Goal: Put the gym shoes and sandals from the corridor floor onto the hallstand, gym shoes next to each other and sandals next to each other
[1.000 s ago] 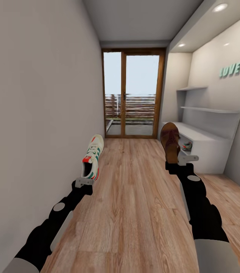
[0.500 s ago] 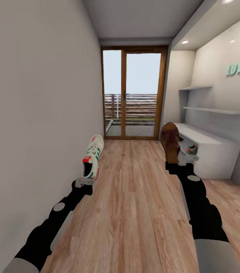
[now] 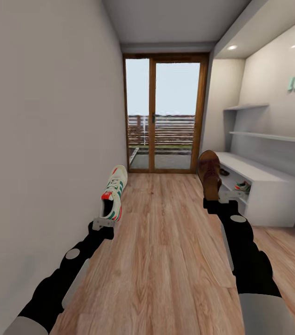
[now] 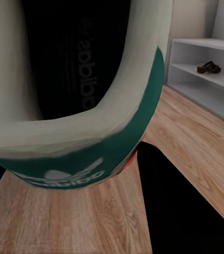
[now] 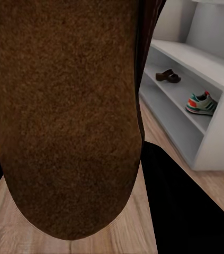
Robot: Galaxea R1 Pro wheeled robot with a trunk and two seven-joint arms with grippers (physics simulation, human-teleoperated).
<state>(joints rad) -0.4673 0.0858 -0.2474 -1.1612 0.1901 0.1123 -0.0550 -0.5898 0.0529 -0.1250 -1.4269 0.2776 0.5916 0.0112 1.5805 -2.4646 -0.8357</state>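
Two white lace-up gym shoes with green side stripes and red-orange heel patches can be counted, and two flat dark-brown leather sandals. One gym shoe stands toe-up in the left gripper, whose jaws are clenched on its heel end; in the left wrist view its teal-lined collar sits right against the camera. The second gym shoe lies on the upper open shelf of the long low white hallstand, and in the right wrist view it rests on that shelf near the unit's near end.

One sandal is held upright in the right gripper, the jaws closed on its heel end, toe pointing up; its brown sole is seen close up in the right wrist view. The other sandal lies on the hallstand's upper open shelf, farther along the unit than the shelved gym shoe and well apart from it; the left wrist view shows it on that same shelf.

Both held shoes hang above the light brown wood-plank corridor floor, the gym shoe well to the left of the hallstand, the sandal just in front of its near end. Two floating white shelves sit on the hallstand's back panel. A wood-framed glass door closes the corridor beyond the hallstand.
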